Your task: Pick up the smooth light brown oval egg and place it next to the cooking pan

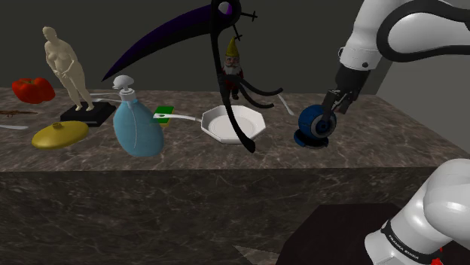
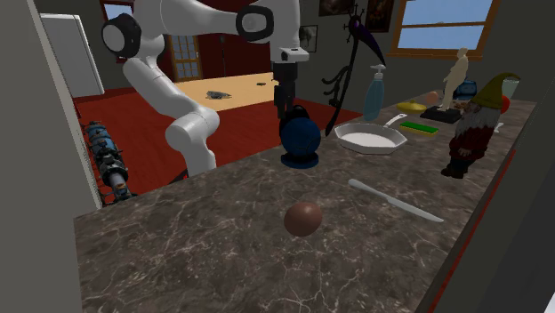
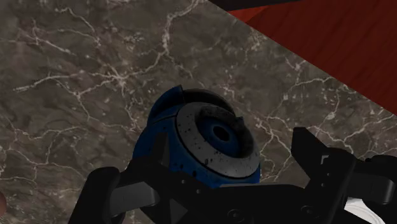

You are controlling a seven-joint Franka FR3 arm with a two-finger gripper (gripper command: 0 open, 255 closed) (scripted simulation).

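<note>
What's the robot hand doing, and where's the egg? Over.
Gripper open, hovering over blue round thing, holding nothing. Brown egg on counter, untouched, away from gripper. Knife lies between egg and white pan.

Home interior: a dark marbled counter holds a white frying pan toward 1 o'clock in the second exterior view. Behind it are red flooring, a wooden table at 11 o'clock and a window showing blue sky.
</note>
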